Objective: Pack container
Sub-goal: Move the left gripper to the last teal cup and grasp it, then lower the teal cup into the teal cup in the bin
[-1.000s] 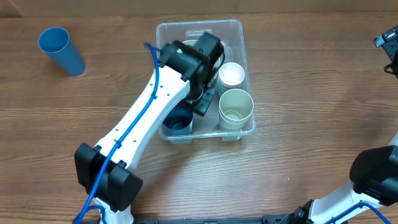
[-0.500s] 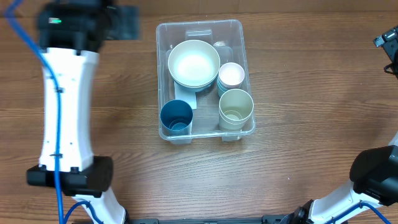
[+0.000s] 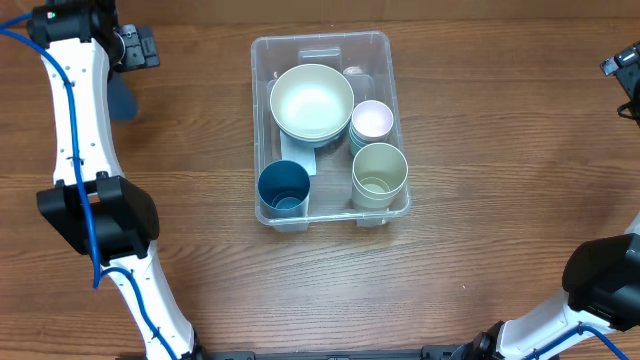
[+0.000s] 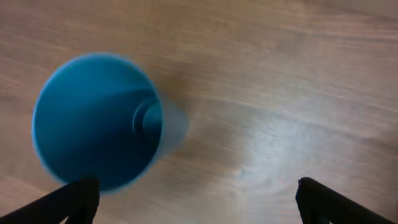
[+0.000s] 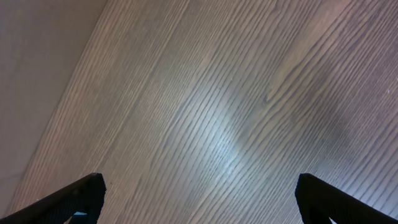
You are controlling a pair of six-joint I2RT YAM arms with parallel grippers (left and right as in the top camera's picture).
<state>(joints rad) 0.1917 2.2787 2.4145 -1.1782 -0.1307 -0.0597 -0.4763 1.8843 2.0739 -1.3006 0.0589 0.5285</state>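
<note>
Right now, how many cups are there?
4: dark blue cup and green cup at the bin's near end, pink cup beside the bowl, light blue cup on the table by the left gripper. Others may hide under the pink one.

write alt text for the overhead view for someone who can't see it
A clear container sits mid-table, holding a cream bowl, a dark blue cup, a pale green cup and a pinkish-white cup. The left arm reaches toward the far left corner, with another blue cup partly hidden beside it.
</note>
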